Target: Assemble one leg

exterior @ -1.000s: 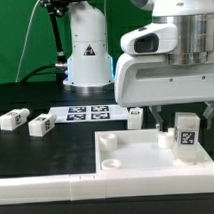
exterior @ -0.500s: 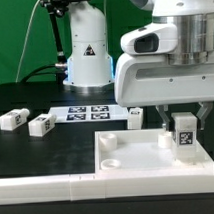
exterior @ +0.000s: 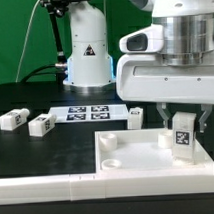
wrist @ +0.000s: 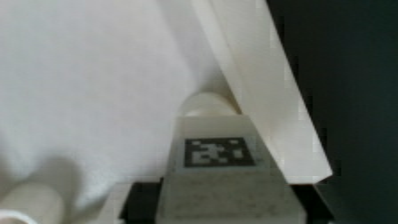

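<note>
Gripper [exterior: 183, 130] is closed to the width of the leg [exterior: 184, 138], pinching its two sides and holding it upright on a corner socket of the white panel [exterior: 127, 154]. The panel lies along the table's near edge, toward the corner on the exterior view's right. Against the pictures from the last second, the wrist housing has turned about its vertical axis while the leg stays on the same spot. Judgement: the leg is being screwed in, and whether it is fully seated cannot be told.

The leg [exterior: 183, 138] stands upright on the panel [exterior: 132, 166]; the marker board [exterior: 87, 114] lies behind.
</note>
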{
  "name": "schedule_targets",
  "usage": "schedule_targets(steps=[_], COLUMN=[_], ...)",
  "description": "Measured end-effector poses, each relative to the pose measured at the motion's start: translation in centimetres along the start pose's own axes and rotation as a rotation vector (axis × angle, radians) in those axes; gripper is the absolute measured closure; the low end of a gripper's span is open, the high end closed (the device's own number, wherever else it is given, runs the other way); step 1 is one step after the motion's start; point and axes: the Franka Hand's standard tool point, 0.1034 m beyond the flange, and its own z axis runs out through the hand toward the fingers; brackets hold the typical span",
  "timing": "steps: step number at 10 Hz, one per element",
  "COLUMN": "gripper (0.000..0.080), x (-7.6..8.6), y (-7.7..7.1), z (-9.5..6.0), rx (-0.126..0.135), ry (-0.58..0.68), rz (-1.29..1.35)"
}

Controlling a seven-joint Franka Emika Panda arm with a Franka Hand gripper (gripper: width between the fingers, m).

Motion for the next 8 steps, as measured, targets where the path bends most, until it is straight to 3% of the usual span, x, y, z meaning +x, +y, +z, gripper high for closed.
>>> schedule_targets(steps=[5,8], gripper=[0.0509,0.0509], x=[-0.15,-0.03], y=[-0.21,-0.26], z=[0.03,0.22], rx=[0.021,0.041], ry=[-0.026,-0.049], rz=[0.608,0.833])
